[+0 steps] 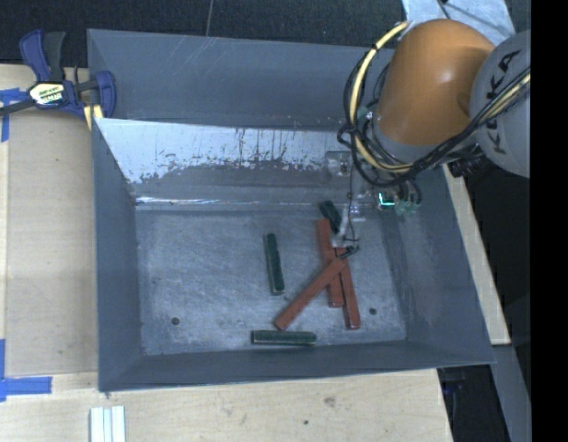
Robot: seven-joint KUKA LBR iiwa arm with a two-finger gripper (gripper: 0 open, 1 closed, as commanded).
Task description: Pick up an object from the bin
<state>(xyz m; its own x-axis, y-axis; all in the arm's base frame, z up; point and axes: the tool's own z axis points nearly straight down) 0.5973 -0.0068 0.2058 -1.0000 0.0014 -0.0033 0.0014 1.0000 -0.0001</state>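
Note:
My gripper (346, 236) hangs down in the right half of the bin, its thin fingers ending just above the upper end of three crossed reddish-brown sticks. Two brown sticks run nearly upright, the third brown stick (309, 295) slants down to the left across them. A short dark green piece (330, 215) lies just up and left of the fingertips. Whether anything sits between the fingers is hidden.
A dark green stick (275, 263) lies upright in the bin's middle. Another dark green stick (284, 338) lies flat along the front wall. The arm's orange dome and cables overhang the bin's right rear corner.

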